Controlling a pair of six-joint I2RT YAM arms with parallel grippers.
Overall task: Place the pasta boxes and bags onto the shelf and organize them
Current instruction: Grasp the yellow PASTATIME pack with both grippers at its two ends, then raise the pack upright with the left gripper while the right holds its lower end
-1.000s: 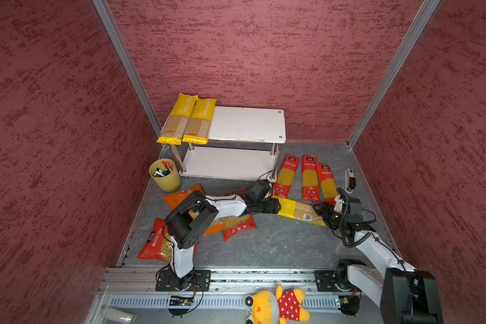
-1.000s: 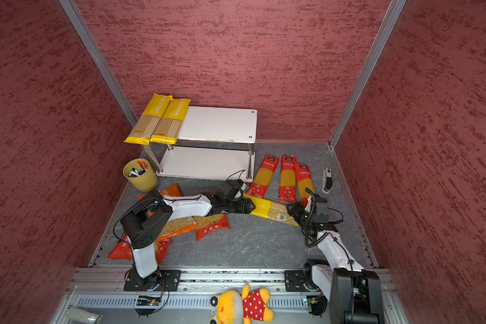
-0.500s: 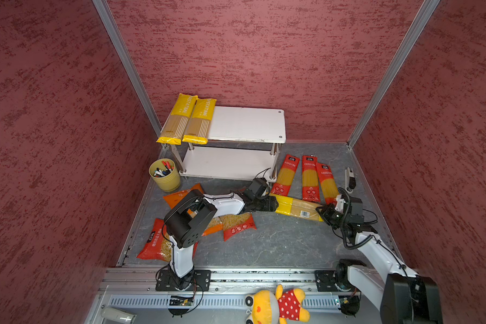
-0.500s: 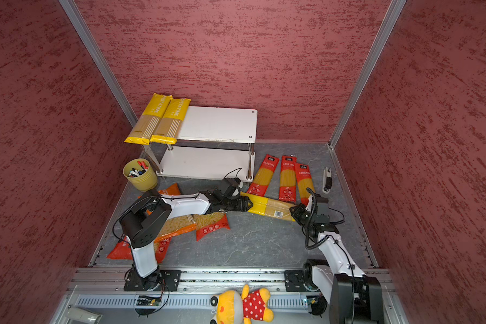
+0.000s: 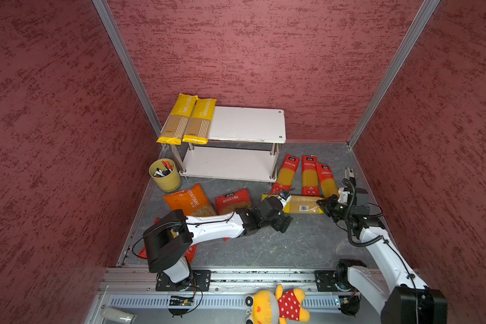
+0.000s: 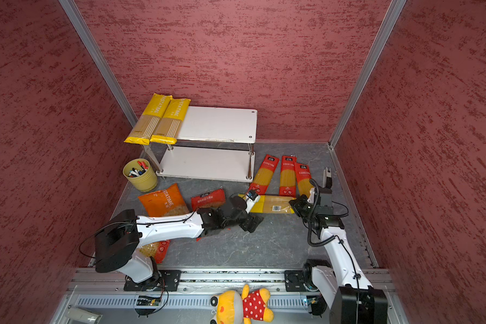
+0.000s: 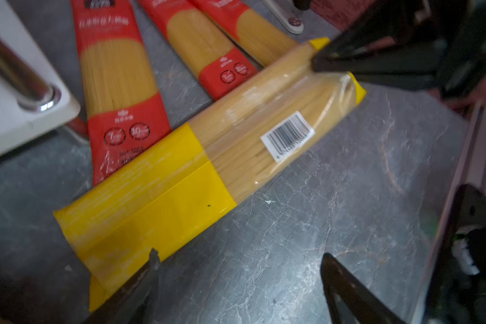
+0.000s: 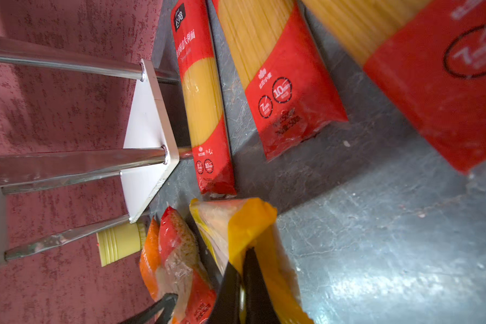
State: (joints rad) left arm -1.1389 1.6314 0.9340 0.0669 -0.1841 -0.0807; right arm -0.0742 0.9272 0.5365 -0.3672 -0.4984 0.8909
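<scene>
Right wrist view shows us the right gripper (image 8: 246, 254) pinched together on the yellow end seal of one yellow spaghetti pack (image 8: 236, 224). That pack is barcode up, its held end raised off the grey floor (image 5: 306, 244), between the two grippers. The left gripper (image 7: 240, 263) stands at the pack's other end with its jaws wide apart, holding nothing. We cannot tell whether one finger touches the corner there.

We count three yellow packs in all. Besides this one, two further yellow packs (image 5: 201, 119) lie side by side on the top board of the shelf (image 5: 247, 123). They are well beyond the left gripper, and their near ends overhang the board's edge. Three red spaghetti packs (image 5: 309, 176) fan out just beyond the right gripper, and the held pack overlaps the near end of at least one. One orange bag (image 5: 185, 200) and one shorter red bag (image 5: 232, 200) lie beside the left arm, back from its gripper. A second red bag (image 6: 162, 248) is mostly hidden under that arm.

Bare floor spreads on the near side of both grippers, and the side wall (image 5: 432, 196) stands close beyond the right one. One pen cup (image 5: 164, 178) and one plush toy (image 5: 275, 305) sit well apart from both grippers. A small white device (image 5: 350, 174) near the right gripper is too small for us to make out.
</scene>
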